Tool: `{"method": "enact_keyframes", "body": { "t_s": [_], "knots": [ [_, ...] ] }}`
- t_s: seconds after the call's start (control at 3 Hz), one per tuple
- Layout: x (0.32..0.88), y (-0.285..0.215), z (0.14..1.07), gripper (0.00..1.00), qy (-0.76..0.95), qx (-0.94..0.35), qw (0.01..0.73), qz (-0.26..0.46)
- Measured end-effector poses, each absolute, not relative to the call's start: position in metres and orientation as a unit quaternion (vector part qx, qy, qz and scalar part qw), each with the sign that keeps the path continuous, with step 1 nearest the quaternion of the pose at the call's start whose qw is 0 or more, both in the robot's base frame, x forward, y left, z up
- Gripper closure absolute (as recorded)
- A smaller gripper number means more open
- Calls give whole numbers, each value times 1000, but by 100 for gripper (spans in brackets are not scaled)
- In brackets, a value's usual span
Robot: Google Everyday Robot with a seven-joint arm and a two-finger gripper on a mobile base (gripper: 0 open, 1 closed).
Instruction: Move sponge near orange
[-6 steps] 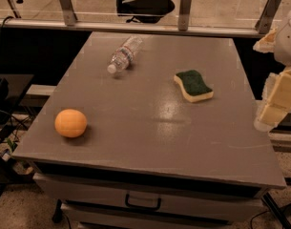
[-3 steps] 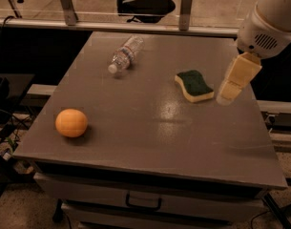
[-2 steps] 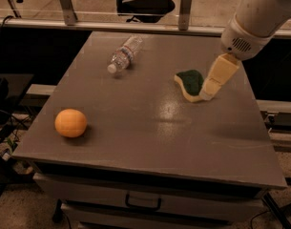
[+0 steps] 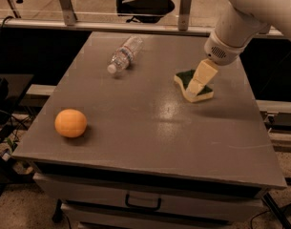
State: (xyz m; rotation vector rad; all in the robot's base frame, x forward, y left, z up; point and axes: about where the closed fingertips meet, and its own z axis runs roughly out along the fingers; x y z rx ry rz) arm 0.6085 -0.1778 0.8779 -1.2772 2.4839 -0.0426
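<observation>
The sponge (image 4: 190, 88), pale yellow foam with a dark green top, lies on the right half of the grey table (image 4: 145, 128). My gripper (image 4: 197, 82) comes in from the upper right on a white arm and sits directly over the sponge, covering its middle. The orange (image 4: 70, 123) rests near the table's front left, far from the sponge.
A clear plastic water bottle (image 4: 124, 54) lies on its side at the back of the table, left of the sponge. A drawer unit with a handle (image 4: 142, 204) sits under the table. Office chairs and a rail stand behind the table.
My gripper has swung in from the right edge of the table, leftward and down, until it sits over the sponge. The sponge, orange and bottle have not moved.
</observation>
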Motion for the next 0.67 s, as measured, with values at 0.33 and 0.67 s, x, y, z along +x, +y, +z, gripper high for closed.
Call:
{"method": "enact_keyframes", "body": {
  "t_s": [0.33,0.67],
  "knots": [
    [617,-174,862,0,884,-439,163,-11],
    [621,-169,851,12,888,-433,154,-8]
  ]
}}
